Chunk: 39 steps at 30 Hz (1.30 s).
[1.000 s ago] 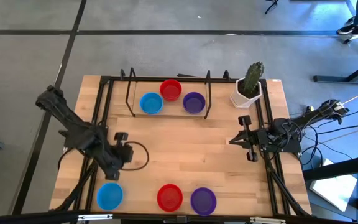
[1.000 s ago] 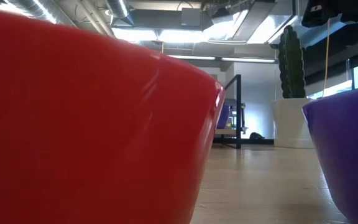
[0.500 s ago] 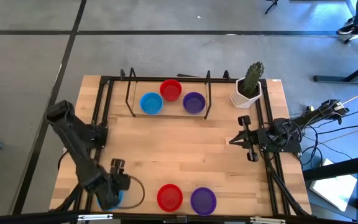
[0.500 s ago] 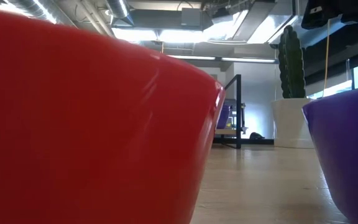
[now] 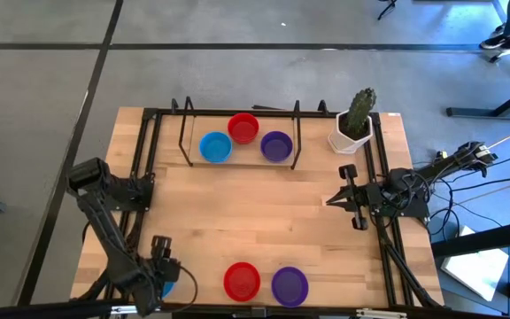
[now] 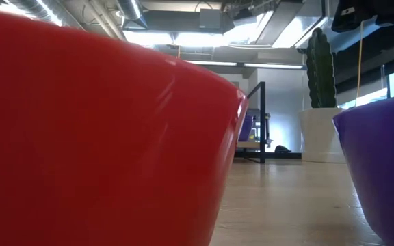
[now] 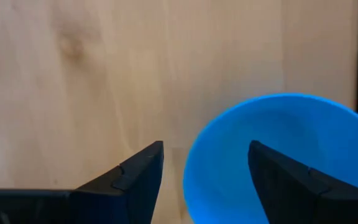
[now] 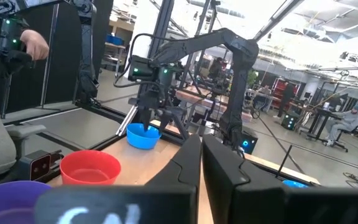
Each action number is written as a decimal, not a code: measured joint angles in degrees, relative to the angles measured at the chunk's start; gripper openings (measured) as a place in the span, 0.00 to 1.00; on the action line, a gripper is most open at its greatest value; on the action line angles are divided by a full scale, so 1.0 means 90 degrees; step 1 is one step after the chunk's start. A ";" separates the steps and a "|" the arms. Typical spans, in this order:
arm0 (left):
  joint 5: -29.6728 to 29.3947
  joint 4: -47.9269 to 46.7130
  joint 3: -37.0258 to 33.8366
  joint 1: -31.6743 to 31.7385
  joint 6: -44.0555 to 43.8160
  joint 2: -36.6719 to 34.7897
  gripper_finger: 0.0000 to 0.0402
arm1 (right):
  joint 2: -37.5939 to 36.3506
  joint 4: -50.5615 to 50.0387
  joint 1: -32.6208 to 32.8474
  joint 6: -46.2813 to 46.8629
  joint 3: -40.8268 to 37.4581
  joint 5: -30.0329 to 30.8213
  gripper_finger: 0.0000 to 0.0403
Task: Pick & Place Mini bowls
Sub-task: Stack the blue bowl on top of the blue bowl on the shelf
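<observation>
The left gripper (image 7: 205, 163) now hangs directly over the blue bowl (image 7: 284, 158) at the table's near-left corner, its two dark fingers (image 7: 132, 171) spread partway with the bowl's rim showing in the gap between them and nothing gripped. A second ago this gripper was farther up the table, clear of the bowl and nearly closed; since then the arm has swung down toward the near edge and the jaws have parted about halfway. That reads as the approach to a pick: the fingers look set to straddle the rim, one inside the bowl and one outside, though they have not yet closed on it.

Taking the blue bowl as the landmark, the red bowl (image 5: 242, 281) sits just to its right along the near edge, and the purple bowl (image 5: 289, 286) just beyond that. Well away toward the far edge, another blue bowl (image 5: 215, 147), red bowl (image 5: 243, 128) and purple bowl (image 5: 276, 146) cluster inside the black rack (image 5: 185, 133), with the potted cactus (image 5: 355, 122) off to their right.

The right gripper (image 5: 330, 201) waits at the table's right side, well apart from the blue bowl, pinched shut on nothing and unchanged.
</observation>
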 joint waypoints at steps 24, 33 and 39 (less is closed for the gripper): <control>0.0328 -0.0054 -0.0002 0.0076 0.0156 0.0973 0.56 | 0.0000 -0.0029 0.0000 0.0000 0.0000 0.0000 0.04; 0.0409 -0.0049 -0.0002 0.0114 0.0345 0.1129 0.53 | 0.0000 -0.0044 0.0000 0.0000 0.0000 0.0000 0.04; 0.0399 -0.0063 -0.0002 0.0133 0.0538 0.1126 0.29 | 0.0000 -0.0044 0.0001 0.0000 0.0000 -0.0001 0.04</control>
